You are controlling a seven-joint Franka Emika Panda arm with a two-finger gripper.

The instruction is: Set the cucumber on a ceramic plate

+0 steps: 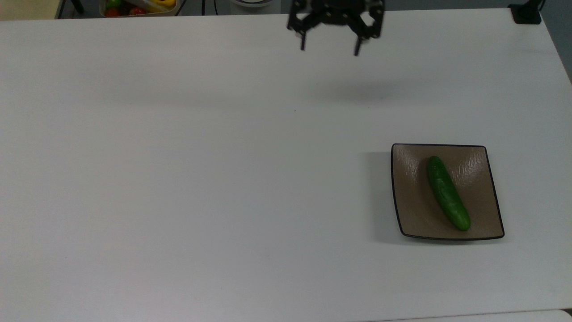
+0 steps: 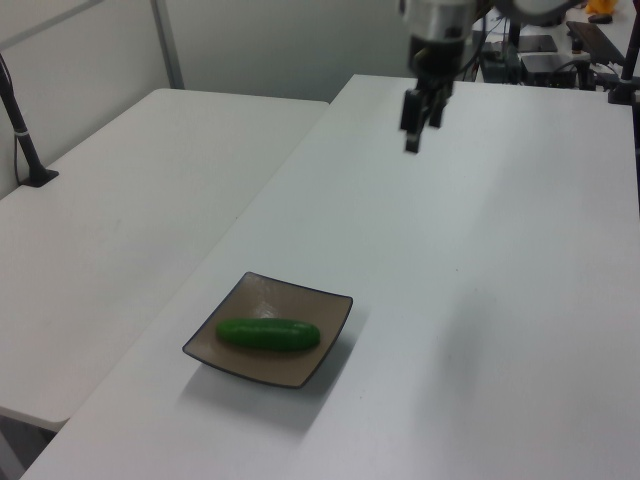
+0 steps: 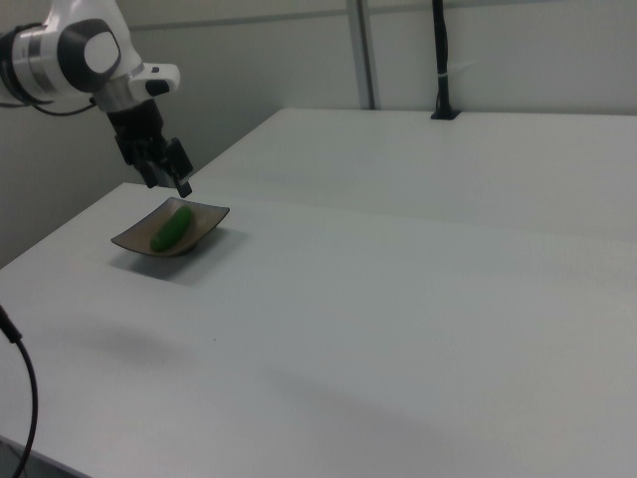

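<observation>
- While the cucumber (image 1: 447, 193) lies diagonally on the ceramic plate (image 1: 409, 210), placing looks done.
- Gripper (image 1: 330, 44) hangs high, well apart, jaws spread wide, empty.
- Next: only parking the arm, I judge.

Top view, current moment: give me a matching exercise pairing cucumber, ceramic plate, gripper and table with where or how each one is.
Things:
1. cucumber
2. ceramic plate
3. gripper
4. table

States:
A. white, carrying the brown dish
B. open, empty, near the top view's upper edge
C. lying diagonally on the brown dish
D. square, black-rimmed, at the top view's right

Pairs: 1-C, 2-D, 3-B, 4-A
</observation>
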